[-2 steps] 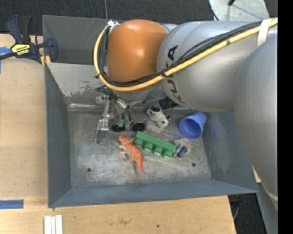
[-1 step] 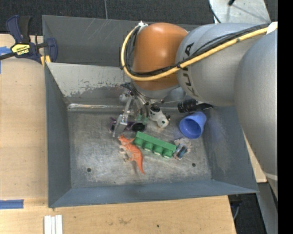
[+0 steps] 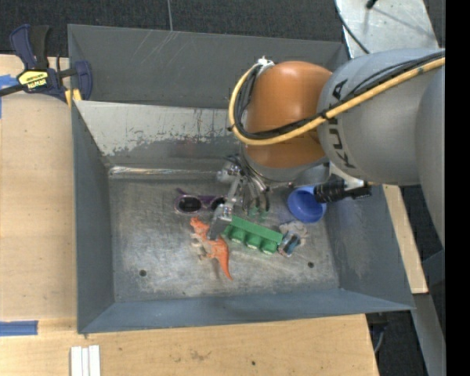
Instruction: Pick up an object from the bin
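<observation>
My gripper [image 3: 240,198] hangs below the orange cover near the middle of the bin, its fingertips just above the left end of a green ridged block [image 3: 253,236]. An orange toy dinosaur [image 3: 213,247] lies left of and below that block. Dark purple sunglasses [image 3: 194,204] rest to the gripper's left. A blue cup [image 3: 305,204] stands on its right, partly hidden by the arm. A small dark and blue piece [image 3: 289,244] lies at the block's right end.
The things cluster in the middle and right of the bin floor. Bare floor stretches along the left side and the front. The arm and its cover hide the back right part of the bin.
</observation>
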`<state>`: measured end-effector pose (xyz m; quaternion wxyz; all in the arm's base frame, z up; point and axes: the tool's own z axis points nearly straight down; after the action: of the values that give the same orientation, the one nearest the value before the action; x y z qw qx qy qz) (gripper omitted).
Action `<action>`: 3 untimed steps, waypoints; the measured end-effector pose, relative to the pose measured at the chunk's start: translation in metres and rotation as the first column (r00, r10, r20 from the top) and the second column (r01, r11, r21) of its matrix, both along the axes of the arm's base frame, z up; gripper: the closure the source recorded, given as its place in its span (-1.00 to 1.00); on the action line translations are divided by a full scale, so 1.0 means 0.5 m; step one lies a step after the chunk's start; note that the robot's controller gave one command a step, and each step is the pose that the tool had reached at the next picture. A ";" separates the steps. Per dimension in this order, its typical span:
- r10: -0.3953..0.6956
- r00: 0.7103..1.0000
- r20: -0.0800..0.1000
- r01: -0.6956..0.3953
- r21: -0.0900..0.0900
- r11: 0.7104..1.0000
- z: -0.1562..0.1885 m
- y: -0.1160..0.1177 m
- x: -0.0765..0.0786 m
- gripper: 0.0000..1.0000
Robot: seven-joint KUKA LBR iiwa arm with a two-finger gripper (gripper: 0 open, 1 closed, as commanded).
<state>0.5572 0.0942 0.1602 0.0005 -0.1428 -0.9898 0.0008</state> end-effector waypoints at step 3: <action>-0.197 0.980 0.025 0.197 0.011 0.980 -0.166 0.024 0.066 1.00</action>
<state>0.5903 0.1060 0.0771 -0.0119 -0.2399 -0.9707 -0.0051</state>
